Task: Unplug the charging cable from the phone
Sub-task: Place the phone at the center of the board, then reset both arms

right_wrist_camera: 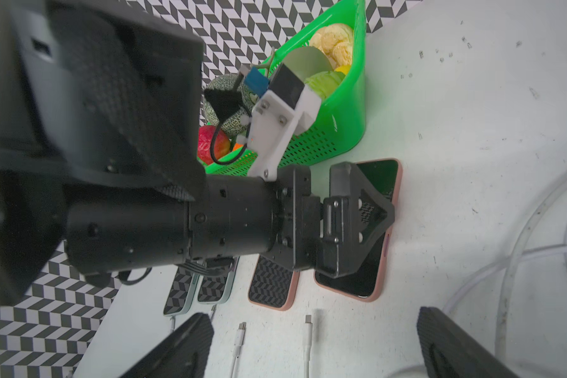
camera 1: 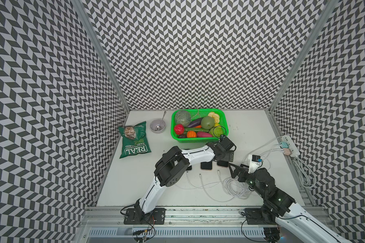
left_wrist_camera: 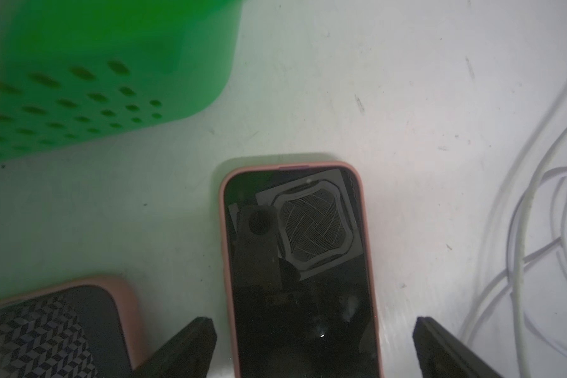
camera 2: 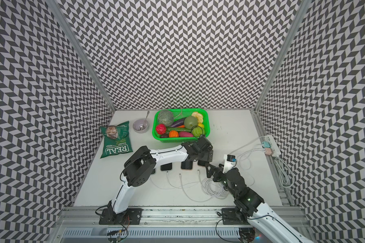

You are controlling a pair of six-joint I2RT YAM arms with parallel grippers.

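Phone in its pink case lies screen-up near the green basket, between your left gripper's spread jaws, while your right gripper hangs wide open by the unplugged charging cable.

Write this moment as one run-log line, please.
left gripper: open over pink-cased phone | right gripper: open, empty | cable plug: loose on table, apart from phone

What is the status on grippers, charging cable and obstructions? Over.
Left gripper open, astride pink-cased black phone. Right gripper open near white cable plug, lying unplugged short of phone. Loose white cable coil alongside.
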